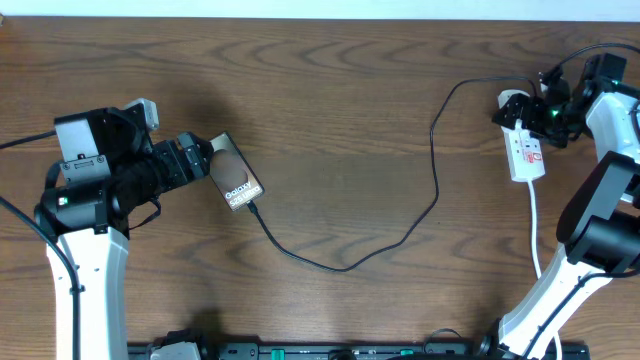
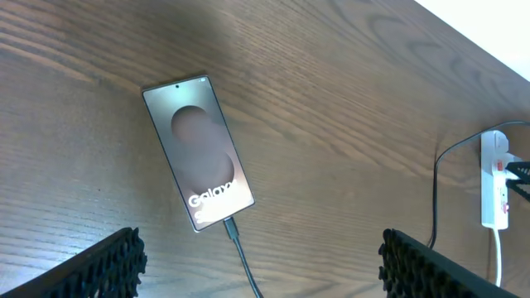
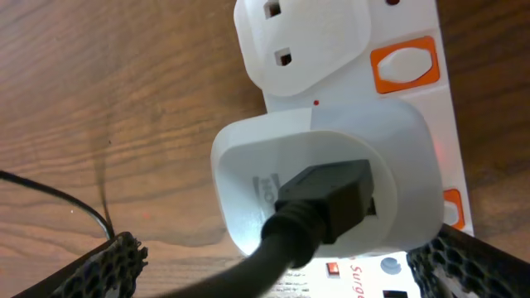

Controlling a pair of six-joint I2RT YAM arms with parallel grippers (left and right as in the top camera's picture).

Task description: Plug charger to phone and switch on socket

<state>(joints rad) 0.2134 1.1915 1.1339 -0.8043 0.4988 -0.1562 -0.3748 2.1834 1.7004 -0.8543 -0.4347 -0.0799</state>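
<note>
1. Overhead: a flat bronze-brown phone point(image 1: 236, 184) lies at the left of the wooden tabletop point(image 1: 330, 120). A thin black charger cable point(image 1: 345, 267) loops right to a narrow white power strip point(image 1: 524, 150). The left pincer point(image 1: 203, 158) is just beside the phone, the right pincer point(image 1: 528, 112) over the strip's far end.
2. Left wrist: this view shows the connector tip point(image 2: 229, 225) seated in the phone's lower edge. The left pincer is spread and empty. The cable looks limp; grip it at the tip.
3. Right wrist: only this view shows an orange rocker switch point(image 3: 404, 64). The right pincer is spread, holding nothing. The rocker is small and probably stiff; the strip looks light and may slide.

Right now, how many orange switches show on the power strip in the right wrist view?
2 on the power strip: one switch near the top, another lower, partly hidden by the white plug. Others may be hidden.
</note>
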